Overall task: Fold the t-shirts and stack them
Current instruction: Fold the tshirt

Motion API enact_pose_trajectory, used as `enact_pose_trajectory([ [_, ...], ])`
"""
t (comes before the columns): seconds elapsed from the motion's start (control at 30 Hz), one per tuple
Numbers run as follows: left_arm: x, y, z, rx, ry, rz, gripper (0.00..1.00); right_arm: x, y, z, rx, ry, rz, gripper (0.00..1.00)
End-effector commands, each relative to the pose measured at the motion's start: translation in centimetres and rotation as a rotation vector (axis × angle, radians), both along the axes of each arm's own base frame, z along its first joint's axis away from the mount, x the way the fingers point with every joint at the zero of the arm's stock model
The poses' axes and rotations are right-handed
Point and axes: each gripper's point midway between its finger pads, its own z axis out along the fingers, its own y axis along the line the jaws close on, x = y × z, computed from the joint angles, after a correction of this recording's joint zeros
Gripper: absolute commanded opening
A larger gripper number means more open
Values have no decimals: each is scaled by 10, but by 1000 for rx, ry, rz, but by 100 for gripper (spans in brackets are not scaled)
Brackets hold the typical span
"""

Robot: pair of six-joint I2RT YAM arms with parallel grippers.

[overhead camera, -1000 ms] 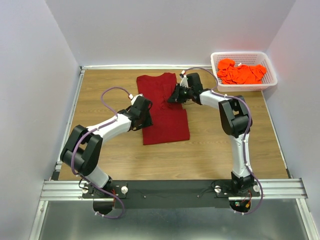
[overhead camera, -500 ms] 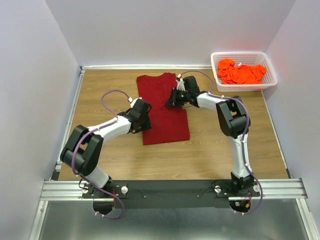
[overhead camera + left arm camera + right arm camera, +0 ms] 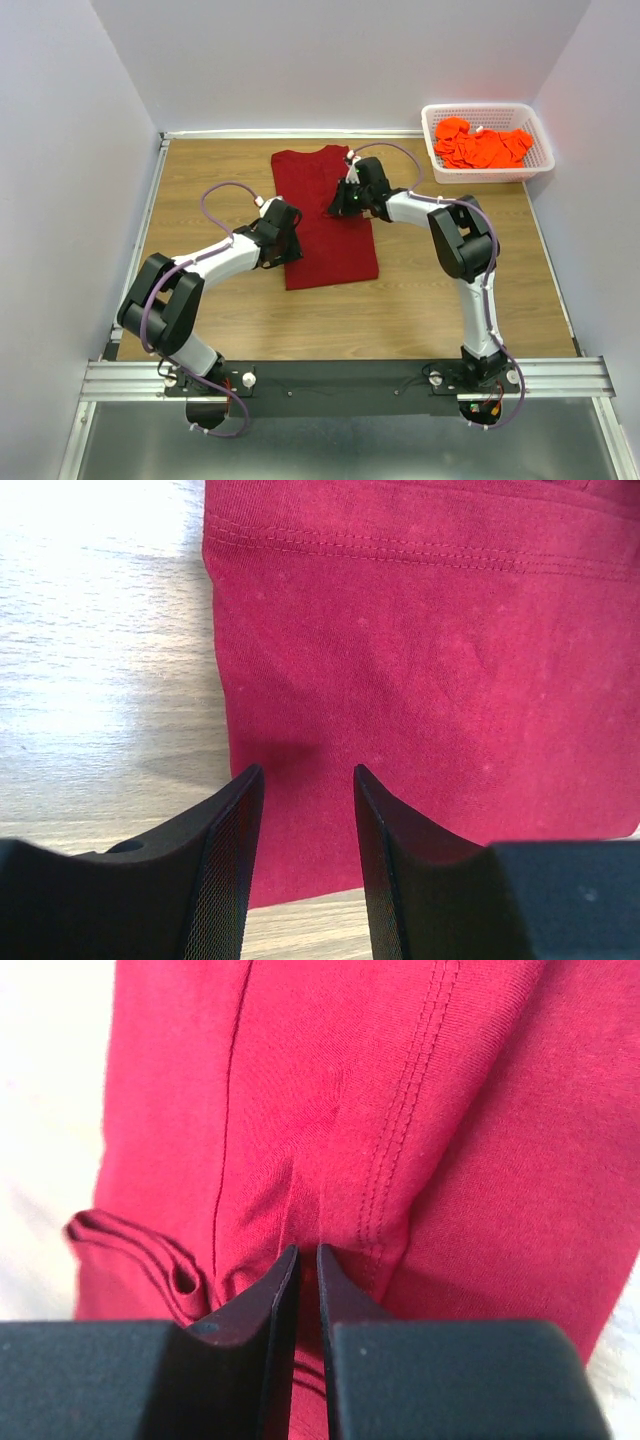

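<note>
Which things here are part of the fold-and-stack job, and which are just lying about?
Job:
maroon t-shirt, pinched by the right gripper
left gripper, open over the shirt's edge
orange t-shirts, heaped at the far right

Lying about:
white mesh basket, holding the orange ones
wooden table

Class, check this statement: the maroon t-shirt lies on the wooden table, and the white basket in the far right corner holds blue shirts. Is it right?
No. The white basket holds orange shirts, not blue ones, as the top external view shows. The rest stands: the maroon t-shirt lies on the wooden table.
</note>
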Motion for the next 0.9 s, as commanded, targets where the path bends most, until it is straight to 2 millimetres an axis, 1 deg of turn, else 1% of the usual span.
enact_pose_trajectory([
  [0.0,-2,-2,7,-37,-17,7,49,-16,-23,-42,-277,-43,-72,21],
  [0.03,-2,-2,7,-36,-14,10,49,-19,-27,-49,-319,-54,-84,21],
  [0.13,-3,-2,8,-42,-16,11,49,-34,-28,-69,-412,-67,-108,22],
  [0.23,-5,-1,10,-49,-20,16,49,-43,-31,-78,-441,-60,-131,23],
  [0.33,-8,1,10,-53,-18,22,49,-42,-30,-70,-425,-73,-155,25],
  [0.43,-10,2,10,-55,-18,30,49,-36,-26,-53,-410,-107,-157,28],
  [0.5,-11,1,10,-60,-21,27,49,-33,-28,-50,-415,-117,-167,28],
  [0.57,-13,0,7,-64,-14,20,49,-32,-32,-50,-432,-125,-173,28],
  [0.7,-19,-11,-2,-74,19,-14,49,-43,-41,-61,-460,-99,-175,29],
  [0.73,-20,-16,-2,-80,20,-23,49,-48,-47,-67,-469,-80,-181,29],
  [0.83,-31,-32,-9,-110,57,-61,48,-57,-61,-71,-479,-55,-205,29],
  [0.87,-38,-39,-15,-108,78,-80,48,-58,-66,-72,-485,-47,-213,29],
])
